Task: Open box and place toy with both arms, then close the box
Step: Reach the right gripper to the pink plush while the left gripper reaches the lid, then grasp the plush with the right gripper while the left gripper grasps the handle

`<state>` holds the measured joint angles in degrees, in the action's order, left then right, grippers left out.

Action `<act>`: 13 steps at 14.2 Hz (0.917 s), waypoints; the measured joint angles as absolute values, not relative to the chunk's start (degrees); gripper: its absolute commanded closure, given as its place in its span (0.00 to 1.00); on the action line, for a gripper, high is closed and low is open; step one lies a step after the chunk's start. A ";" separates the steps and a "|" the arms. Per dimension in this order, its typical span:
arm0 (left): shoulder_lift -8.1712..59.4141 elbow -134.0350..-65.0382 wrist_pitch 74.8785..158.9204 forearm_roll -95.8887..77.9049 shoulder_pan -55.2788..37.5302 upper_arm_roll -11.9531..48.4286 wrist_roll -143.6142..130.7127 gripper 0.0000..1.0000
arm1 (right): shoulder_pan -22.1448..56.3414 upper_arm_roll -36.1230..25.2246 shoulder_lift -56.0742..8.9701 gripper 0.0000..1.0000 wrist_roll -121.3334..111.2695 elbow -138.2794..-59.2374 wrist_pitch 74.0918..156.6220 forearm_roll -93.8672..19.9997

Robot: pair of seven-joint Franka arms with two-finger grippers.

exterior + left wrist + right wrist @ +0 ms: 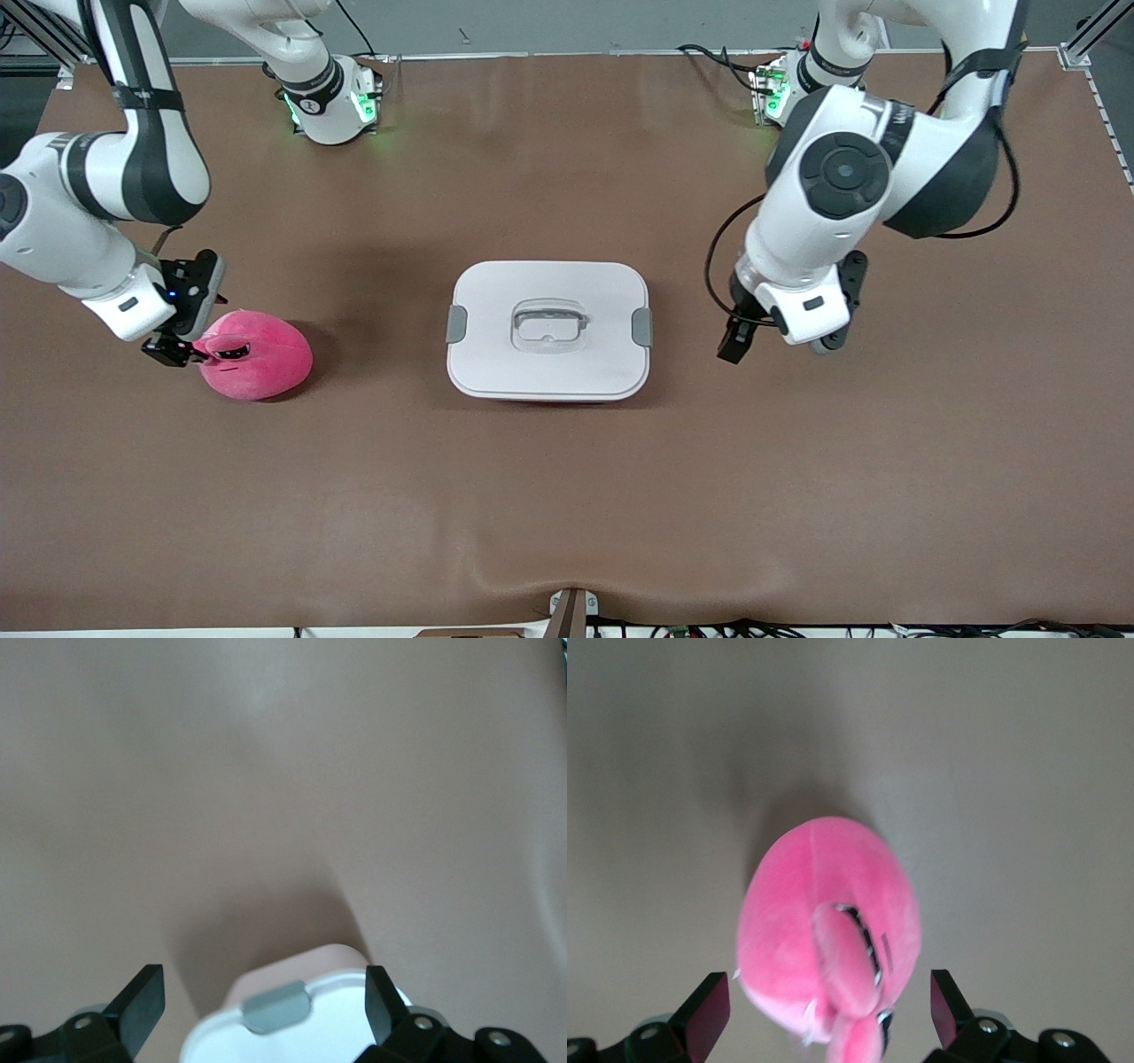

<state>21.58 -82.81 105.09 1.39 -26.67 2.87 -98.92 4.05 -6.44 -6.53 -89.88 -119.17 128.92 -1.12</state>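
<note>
The box (496, 359) stands shut in the middle of the table, with a white lid, a clear recessed handle (549, 324) and a grey clip (642, 327) at each end. The pink plush toy (257, 356) lies on the table toward the right arm's end. My right gripper (180, 348) is open and well above the toy's edge. In the right wrist view the toy (824, 921) has its near end between the open fingers (709, 1014). My left gripper (735, 341) is open beside the box, a gap away. The left wrist view shows the box's end (306, 967) and its clip (276, 1007).
The brown table mat (567, 496) is bare around the box and toy. The arm bases (332, 106) stand at the table's edge farthest from the front camera. A small clamp (571, 611) sits at the mat's near edge.
</note>
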 measured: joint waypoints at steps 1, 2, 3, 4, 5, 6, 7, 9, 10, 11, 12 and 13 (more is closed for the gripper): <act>22.10 -82.81 106.35 1.39 -27.58 2.88 -102.36 0.00 | 4.39 -6.44 -6.94 0.00 -91.41 -119.77 130.56 -1.12; 22.58 -82.79 107.47 1.39 -28.49 2.87 -105.39 0.00 | 4.48 -6.43 -7.53 0.00 -92.73 -120.03 131.64 -1.12; 23.04 -82.78 108.44 1.39 -29.30 2.88 -108.07 0.00 | 4.47 -6.48 -8.21 0.00 -93.68 -120.08 132.21 -1.12; 23.42 -82.76 109.20 1.39 -30.03 2.87 -110.46 0.00 | 4.44 -6.54 -8.85 0.00 -94.11 -120.12 132.40 -1.12; 23.79 -82.74 109.93 1.39 -30.73 2.88 -112.83 0.00 | 4.41 -6.59 -9.49 0.00 -94.29 -120.15 132.51 -1.12; 24.14 -82.72 110.61 1.39 -31.41 2.87 -115.02 0.00 | 4.37 -6.64 -10.13 0.00 -94.42 -120.19 132.58 -1.12; 24.45 -82.70 111.27 1.39 -32.07 2.89 -116.78 0.00 | 4.34 -6.66 -10.75 0.00 -94.54 -120.25 132.63 -1.12; 25.09 -82.69 112.95 1.39 -33.45 2.89 -120.06 0.00 | 4.27 -6.68 -12.18 0.78 -95.25 -120.37 133.57 -1.12; 25.54 -82.68 113.93 1.39 -34.21 2.90 -121.57 0.00 | 4.16 -6.71 -12.82 1.00 -95.97 -120.41 134.37 -1.12; 26.17 -82.68 114.80 1.39 -35.08 2.90 -122.74 0.00 | 3.96 -6.77 -13.34 1.00 -96.31 -120.41 134.78 -1.12; 26.91 -82.67 115.70 1.39 -36.16 2.87 -124.07 0.00 | 3.67 -6.85 -13.65 1.00 -96.49 -120.41 134.98 -1.12; 27.72 -82.67 116.78 1.39 -37.32 2.85 -125.71 0.00 | 3.36 -6.94 -13.77 1.00 -96.78 -120.41 135.06 -1.12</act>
